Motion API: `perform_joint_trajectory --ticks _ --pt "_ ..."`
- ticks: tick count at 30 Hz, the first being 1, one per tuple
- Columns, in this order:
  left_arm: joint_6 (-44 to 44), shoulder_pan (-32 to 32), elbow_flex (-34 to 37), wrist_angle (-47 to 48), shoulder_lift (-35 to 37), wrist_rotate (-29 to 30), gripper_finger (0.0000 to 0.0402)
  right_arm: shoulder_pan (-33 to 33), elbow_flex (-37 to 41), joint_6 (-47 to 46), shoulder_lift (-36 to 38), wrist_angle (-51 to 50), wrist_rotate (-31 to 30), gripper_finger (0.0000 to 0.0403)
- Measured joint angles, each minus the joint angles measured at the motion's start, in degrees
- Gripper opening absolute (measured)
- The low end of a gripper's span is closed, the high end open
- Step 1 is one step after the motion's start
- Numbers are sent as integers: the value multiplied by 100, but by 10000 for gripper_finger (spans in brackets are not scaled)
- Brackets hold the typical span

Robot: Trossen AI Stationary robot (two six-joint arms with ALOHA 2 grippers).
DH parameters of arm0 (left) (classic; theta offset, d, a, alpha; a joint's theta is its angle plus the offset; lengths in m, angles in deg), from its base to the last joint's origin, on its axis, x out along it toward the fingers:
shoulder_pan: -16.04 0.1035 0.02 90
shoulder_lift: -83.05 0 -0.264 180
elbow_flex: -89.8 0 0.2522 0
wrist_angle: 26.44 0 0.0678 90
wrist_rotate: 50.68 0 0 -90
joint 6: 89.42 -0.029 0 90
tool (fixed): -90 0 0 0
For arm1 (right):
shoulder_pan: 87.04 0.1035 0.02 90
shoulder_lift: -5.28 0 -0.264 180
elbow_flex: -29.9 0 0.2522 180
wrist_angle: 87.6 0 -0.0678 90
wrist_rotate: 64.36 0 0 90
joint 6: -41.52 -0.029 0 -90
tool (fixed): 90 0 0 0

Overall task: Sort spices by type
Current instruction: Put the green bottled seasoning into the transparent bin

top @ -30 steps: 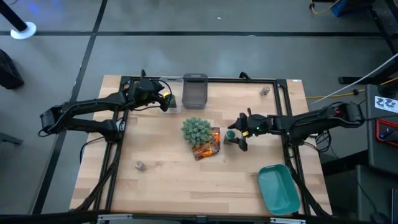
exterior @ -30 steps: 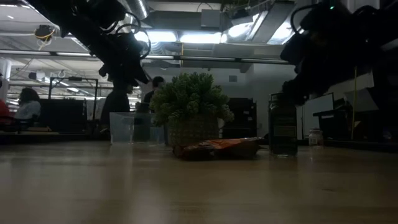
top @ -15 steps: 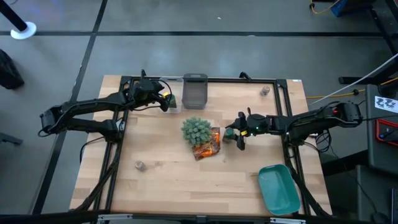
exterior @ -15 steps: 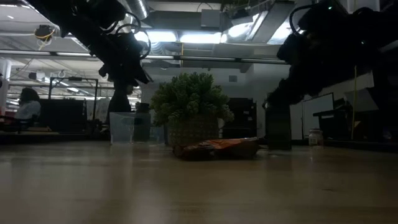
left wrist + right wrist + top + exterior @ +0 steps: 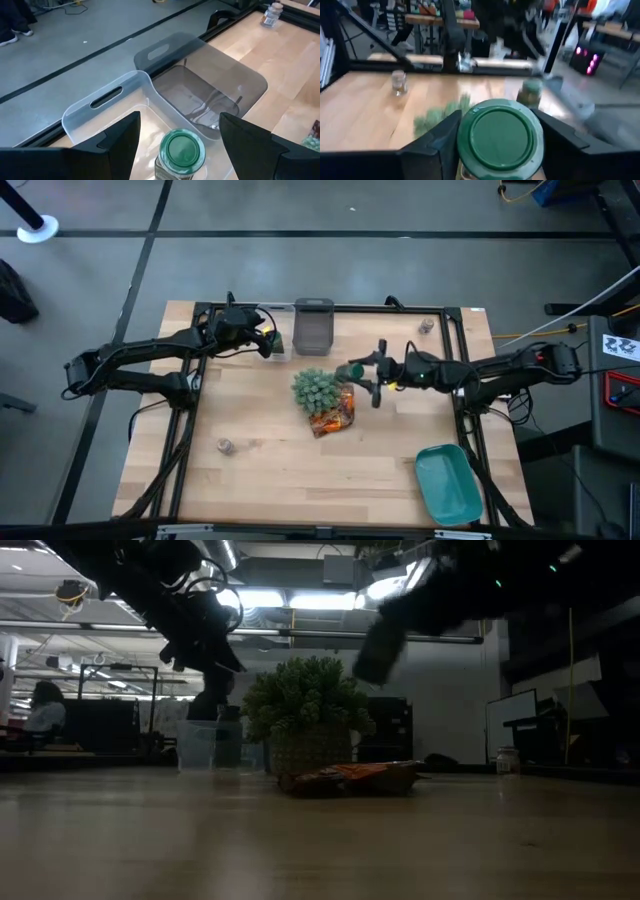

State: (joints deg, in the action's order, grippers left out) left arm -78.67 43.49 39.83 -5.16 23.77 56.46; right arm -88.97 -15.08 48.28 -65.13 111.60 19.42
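The right gripper [image 5: 362,371] is closed on a green-lidded spice jar [image 5: 500,136], its fingers pressed to either side of the lid, and carries it clear of the table, above the spiky green ball [image 5: 317,390] and the orange snack packet [image 5: 335,412] in the high view. This looks like the carrying step: the jar is up and headed, I judge, for the bins at the table's far edge. The next move calls for clearing the ball and packet, then lowering over the right bin. The left gripper [image 5: 177,135] hangs with its fingers spread over the clear bin [image 5: 102,102], where a second green-lidded jar [image 5: 182,152] stands between them, not gripped; that arm crowds the drop spot. Beside it is the smoky grey bin [image 5: 210,82], holding no jar that shows. One grey-brown jar [image 5: 426,326] sits near the far right corner, another [image 5: 225,446] near the front left. The teal tray [image 5: 450,483] lies at front right, well apart.
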Motion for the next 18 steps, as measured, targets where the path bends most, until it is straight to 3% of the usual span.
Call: perform_joint_trajectory --ticks 5,9,18 --pt "-46 1 0 -90 27 0 255 -504 -860 422 -362 -201 357 210" --pt "-200 1 0 -69 223 0 255 -1062 -1664 425 -933 -383 1023 209" --pt "-368 1 0 -46 1053 2 255 -1873 -3798 421 -3049 -486 2159 210"
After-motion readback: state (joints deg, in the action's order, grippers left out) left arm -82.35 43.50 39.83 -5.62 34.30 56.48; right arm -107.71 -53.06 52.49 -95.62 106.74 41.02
